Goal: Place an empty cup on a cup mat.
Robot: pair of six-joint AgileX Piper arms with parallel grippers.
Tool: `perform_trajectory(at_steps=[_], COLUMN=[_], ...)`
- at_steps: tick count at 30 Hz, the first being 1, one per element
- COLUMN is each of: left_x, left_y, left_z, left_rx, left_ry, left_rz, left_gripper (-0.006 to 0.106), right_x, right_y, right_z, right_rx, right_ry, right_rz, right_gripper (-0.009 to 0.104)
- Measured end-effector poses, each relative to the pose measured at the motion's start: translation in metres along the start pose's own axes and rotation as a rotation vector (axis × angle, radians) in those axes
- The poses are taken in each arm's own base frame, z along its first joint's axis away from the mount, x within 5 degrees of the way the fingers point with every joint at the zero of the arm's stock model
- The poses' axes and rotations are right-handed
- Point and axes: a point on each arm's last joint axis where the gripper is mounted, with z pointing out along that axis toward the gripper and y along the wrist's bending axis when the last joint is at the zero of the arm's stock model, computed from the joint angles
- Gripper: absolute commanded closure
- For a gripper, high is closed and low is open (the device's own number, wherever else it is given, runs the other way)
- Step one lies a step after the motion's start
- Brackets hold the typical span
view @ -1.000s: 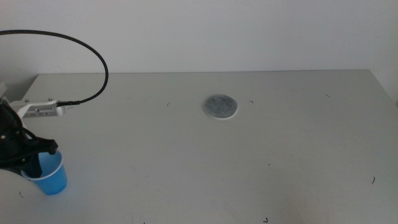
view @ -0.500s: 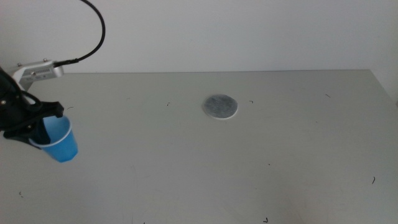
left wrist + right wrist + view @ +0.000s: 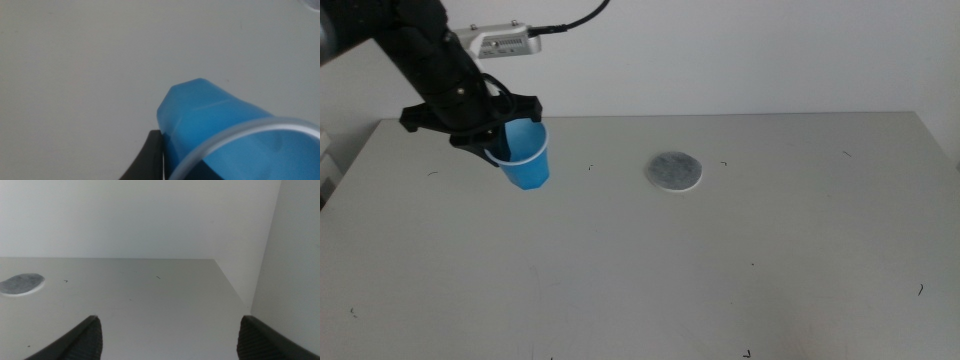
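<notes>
Cup: the blue cup (image 3: pixel 527 157) hangs in the air over the far left part of the table (image 3: pixel 740 260). It is tilted, the open mouth turned up and toward the arm, the narrow base pointing down. In the left wrist view the cup (image 3: pixel 215 120) fills the near part of the picture, with its thin pale rim in front.
Left gripper: the left gripper (image 3: pixel 498 133) is closed on the rim of the cup and carries it. One dark jaw shows beside the cup wall in the left wrist view.
Cup mat: the round grey mat (image 3: pixel 674 171) with white edge lies flat on the table, to the right of the cup and well apart from it. Nothing stands on it. The right wrist view shows the mat (image 3: pixel 21 284) far off at the side.
Right gripper: the right gripper (image 3: pixel 167 335) waits outside the middle view, above the table, with its two jaws spread wide and nothing between them.
Cable: a black cable (image 3: pixel 575 19) goes from the left arm's wrist camera upward.
</notes>
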Motion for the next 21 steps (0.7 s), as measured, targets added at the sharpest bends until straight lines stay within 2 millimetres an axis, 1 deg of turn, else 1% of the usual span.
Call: perform_trajectory(at_steps=[4,9,13,15,21], left_x=[-0.020,-0.043,-0.058,-0.065,-0.079], left_y=[-0.027,-0.066,-0.086,-0.094,-0.115], left_z=[0.020,0.042,0.058,0.073,0.103], left_rx=[0.011,0.042,0.062,0.069,0.131], left_ry=[0.042,0.014,-0.011,-0.019,-0.038], left_rz=[0.030,0.055,0.052,0.051,0.050], left_gripper=[0.100,0.100,0.100,0.100,0.100], right_x=[0.000,0.000,0.000,0.000,0.000], right_y=[0.000,0.000,0.000,0.000,0.000], right_z=[0.000,0.000,0.000,0.000,0.000], right_rx=[0.000,0.000,0.000,0.000,0.000], right_ry=[0.000,0.000,0.000,0.000,0.000], right_rz=[0.000,0.000,0.000,0.000,0.000], right_gripper=[0.001,0.001,0.001,0.001,0.001])
